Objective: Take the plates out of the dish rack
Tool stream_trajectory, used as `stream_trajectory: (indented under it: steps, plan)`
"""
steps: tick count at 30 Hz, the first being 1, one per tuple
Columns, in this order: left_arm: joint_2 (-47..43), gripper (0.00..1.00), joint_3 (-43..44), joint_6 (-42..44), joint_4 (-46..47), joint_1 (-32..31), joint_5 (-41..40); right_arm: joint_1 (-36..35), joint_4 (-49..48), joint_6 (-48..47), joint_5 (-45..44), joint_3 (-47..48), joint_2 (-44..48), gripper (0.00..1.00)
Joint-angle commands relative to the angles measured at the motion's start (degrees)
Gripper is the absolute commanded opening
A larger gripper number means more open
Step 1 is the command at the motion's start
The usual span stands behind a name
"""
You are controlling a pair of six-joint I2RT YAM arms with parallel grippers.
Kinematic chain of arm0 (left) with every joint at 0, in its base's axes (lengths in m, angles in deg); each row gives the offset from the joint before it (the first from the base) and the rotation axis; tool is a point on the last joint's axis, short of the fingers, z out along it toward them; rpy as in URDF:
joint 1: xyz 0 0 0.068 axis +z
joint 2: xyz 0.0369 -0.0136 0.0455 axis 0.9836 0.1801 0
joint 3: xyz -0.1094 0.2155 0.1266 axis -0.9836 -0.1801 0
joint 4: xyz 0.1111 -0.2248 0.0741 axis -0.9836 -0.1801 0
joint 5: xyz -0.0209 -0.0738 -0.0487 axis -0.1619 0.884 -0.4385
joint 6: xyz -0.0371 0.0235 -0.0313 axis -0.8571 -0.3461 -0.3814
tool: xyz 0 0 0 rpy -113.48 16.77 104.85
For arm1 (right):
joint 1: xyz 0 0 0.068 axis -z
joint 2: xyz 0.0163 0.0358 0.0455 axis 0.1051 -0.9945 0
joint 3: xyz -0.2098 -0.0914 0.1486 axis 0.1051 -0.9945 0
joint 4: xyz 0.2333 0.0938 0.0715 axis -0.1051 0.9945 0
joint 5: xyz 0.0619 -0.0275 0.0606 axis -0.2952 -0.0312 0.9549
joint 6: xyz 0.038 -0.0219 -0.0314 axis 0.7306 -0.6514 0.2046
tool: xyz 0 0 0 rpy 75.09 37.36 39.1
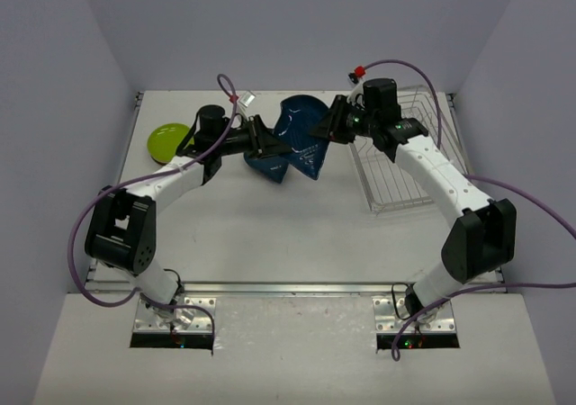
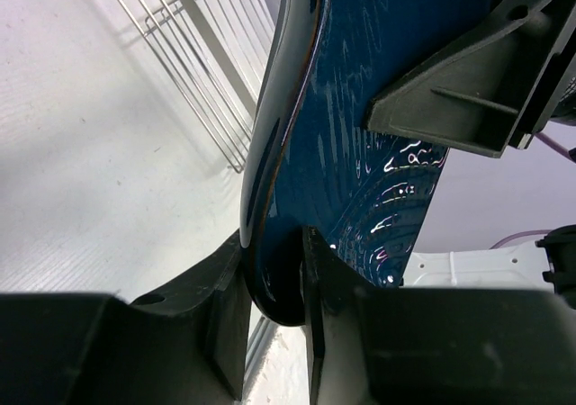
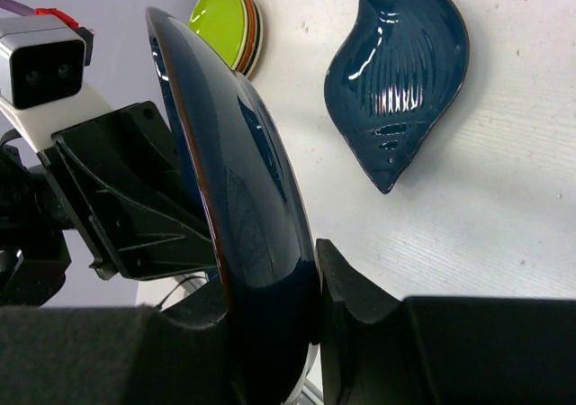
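One stack of plates (image 1: 166, 140), lime green on top, at 10 o'clock on the surface (image 1: 270, 243). Left end effector (image 1: 268, 143) clenched on one rim of an upright dark blue plate (image 1: 303, 128), held off the surface at 12 o'clock. Second blue plate (image 3: 400, 76) flat nearby. Right end effector (image 1: 324, 128) clamped on the opposite rim. Dish rack (image 1: 409, 166) at 2 o'clock.

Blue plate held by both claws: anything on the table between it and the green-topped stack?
Yes, the second blue plate. It lies flat on the table between the held blue plate and the green-topped stack, partly under the held plate. The right claw grips the rim opposite the left claw, so it must release first.
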Motion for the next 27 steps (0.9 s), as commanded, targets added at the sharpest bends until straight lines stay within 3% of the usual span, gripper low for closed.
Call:
stream_trajectory:
  steps: [1, 2, 4, 6, 9, 12, 17, 27]
  plan:
    - [-2.7, 0.00, -0.5, 3.7, 2.5, 2.1, 0.8, -1.0, -7.4, 3.4, 3.9, 1.2, 1.4, 0.11]
    - [-2.5, 0.00, -0.1, 4.6, 1.3, 3.5, 1.5, -1.0, -7.3, 3.1, 3.6, 1.0, 1.3, 0.19]
    - [-2.6, 0.00, 0.2, 6.2, -0.4, 6.0, 2.0, -0.9, -7.3, 2.8, 2.4, -0.1, 1.5, 0.53]
    - [-2.5, 0.00, 0.4, 10.7, -5.6, 8.1, 1.9, -0.7, -6.5, 1.2, 0.4, -0.8, 1.9, 0.76]
    - [-2.1, 0.00, 0.6, 15.3, -10.5, 10.8, 1.3, 0.5, -5.2, -0.3, -2.3, -1.0, 2.3, 0.93]
    - [1.2, 0.00, 3.2, 22.8, -19.3, 13.8, -0.8, 3.2, -4.2, -1.7, -3.7, -1.2, 2.7, 0.99]
    - [7.8, 0.00, 7.7, 23.4, -21.1, 15.0, -0.3, 7.7, -4.1, -1.0, -2.0, -2.4, 2.8, 0.99]
    - [11.9, 0.00, 4.1, 4.1, -7.5, 15.2, -7.6, 9.9, -3.4, -2.8, -2.5, -3.8, 3.5, 0.99]
